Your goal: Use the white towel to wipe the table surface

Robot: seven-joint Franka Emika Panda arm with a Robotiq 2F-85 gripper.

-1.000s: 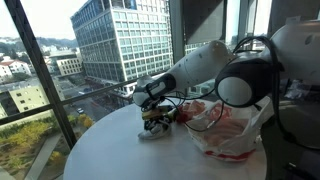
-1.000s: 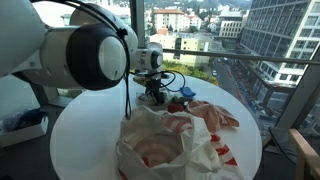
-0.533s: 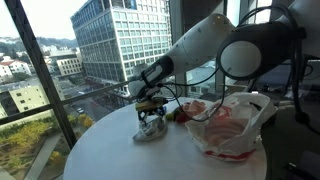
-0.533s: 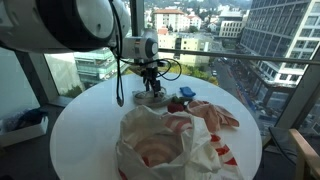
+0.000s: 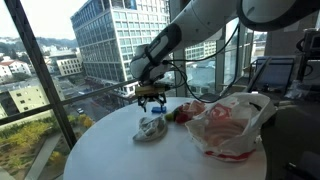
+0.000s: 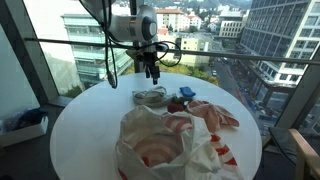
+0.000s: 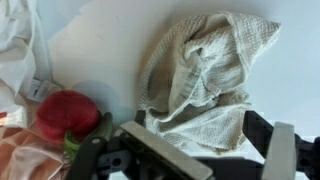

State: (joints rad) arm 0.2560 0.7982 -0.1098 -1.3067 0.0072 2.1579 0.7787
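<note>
Above the far side of the round white table point(image 5: 100, 150), the end effector point(image 5: 152, 98) hangs at the end of the arm with its fingers pointing down. In the wrist view its two fingers point(image 7: 283, 150) stand wide apart and nothing is gripped between them. Both exterior views show clear air between the fingertips and anything below, so it touches nothing. The white towel point(image 5: 152, 128) lies on the table right under the end effector as a crumpled, bunched heap. In the wrist view the towel point(image 7: 205, 80) fills the middle and right of the frame, and its near edge reaches down between the spread fingers. In an exterior view the towel point(image 6: 150, 96) again sits just beneath the end effector point(image 6: 152, 72), apart from it. A red object point(image 7: 65, 112) rests on the table just left of the towel in the wrist view; in an exterior view the same red object point(image 5: 183, 112) is just right of the towel. A crumpled plastic bag point(image 5: 230, 125) takes up the right side of the table there, well apart from the end effector. In an exterior view the bag point(image 6: 165, 145) lies nearer the camera than the towel.
</note>
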